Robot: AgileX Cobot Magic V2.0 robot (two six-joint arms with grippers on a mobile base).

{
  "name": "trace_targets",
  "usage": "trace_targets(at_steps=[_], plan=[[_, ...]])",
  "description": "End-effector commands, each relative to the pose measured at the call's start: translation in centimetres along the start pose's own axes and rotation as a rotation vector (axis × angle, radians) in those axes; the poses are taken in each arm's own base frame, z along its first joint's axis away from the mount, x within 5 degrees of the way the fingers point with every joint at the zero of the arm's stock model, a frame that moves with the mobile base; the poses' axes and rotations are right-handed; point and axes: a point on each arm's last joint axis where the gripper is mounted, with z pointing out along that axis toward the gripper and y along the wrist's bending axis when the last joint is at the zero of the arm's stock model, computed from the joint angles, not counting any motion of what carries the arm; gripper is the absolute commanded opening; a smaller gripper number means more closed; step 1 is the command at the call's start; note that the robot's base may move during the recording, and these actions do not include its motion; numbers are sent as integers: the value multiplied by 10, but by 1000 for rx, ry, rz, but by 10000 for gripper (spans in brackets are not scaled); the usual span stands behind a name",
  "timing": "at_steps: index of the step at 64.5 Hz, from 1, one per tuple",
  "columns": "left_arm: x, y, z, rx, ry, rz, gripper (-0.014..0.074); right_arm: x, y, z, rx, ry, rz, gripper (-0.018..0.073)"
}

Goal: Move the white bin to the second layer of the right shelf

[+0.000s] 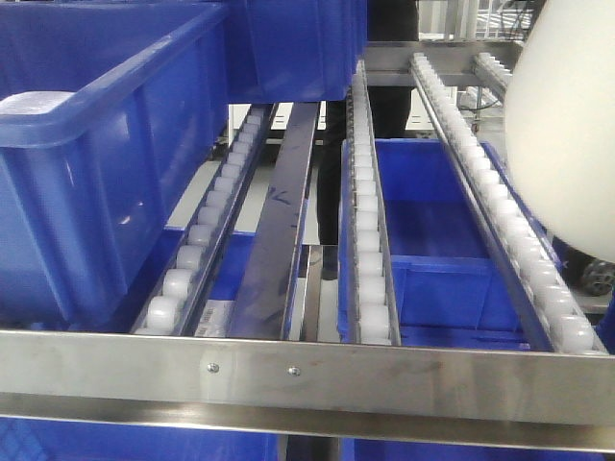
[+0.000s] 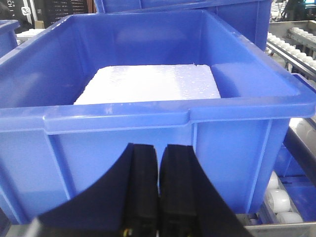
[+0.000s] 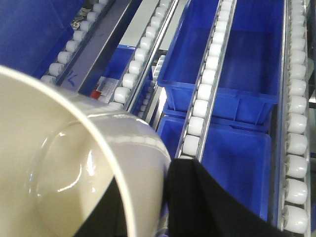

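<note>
Exterior front view: smooth cream-white plastic bin (image 1: 567, 125) hangs at upper right, above the right-hand roller rail (image 1: 500, 221) of the stainless-steel rack level; not yet resting on rollers, as far as I can tell; riveted flat steel front bar (image 1: 307, 370) runs across the bottom of frame; large blue rectangular plastic crate (image 1: 96, 163) sits on the left lanes; more blue crates on the level beneath, seen thru the rails.

Right wrist view: right gripper (image 3: 165, 197) clamped on the bin's rim, one black finger (image 3: 207, 202) outside the wall, the other inside and mostly hidden; bin (image 3: 74, 163) tilted toward cam, interior empty; roller rails (image 3: 207, 89) below and ahead.

Left wrist view: left gripper (image 2: 158, 197) pressed together w/ nothing between the pads, parked just short of the blue crate's front wall (image 2: 148, 148); white foam slab (image 2: 148, 84) lies inside that crate.

Judgement: carry-over phase, placing not started. To do it well: level the bin first so the base lands flat; centre it across two roller rails, not on one, else it tips between lanes; set down behind the front bar; rails slope, so expect roll toward the bar on release; let go slow, lift finger clear of the rim w/o dragging. Keep off the left crate.
</note>
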Motion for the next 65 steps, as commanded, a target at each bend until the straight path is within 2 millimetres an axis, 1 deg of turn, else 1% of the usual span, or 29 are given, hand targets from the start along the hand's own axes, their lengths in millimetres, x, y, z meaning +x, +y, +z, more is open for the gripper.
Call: trace_targets(at_steps=[1, 65], plan=[[4, 0, 0, -8, -61, -9, 85, -19, 2, -4, -8, -125, 2, 57], [4, 0, 0, -8, -61, -9, 85, -19, 2, -4, -8, -125, 2, 57]])
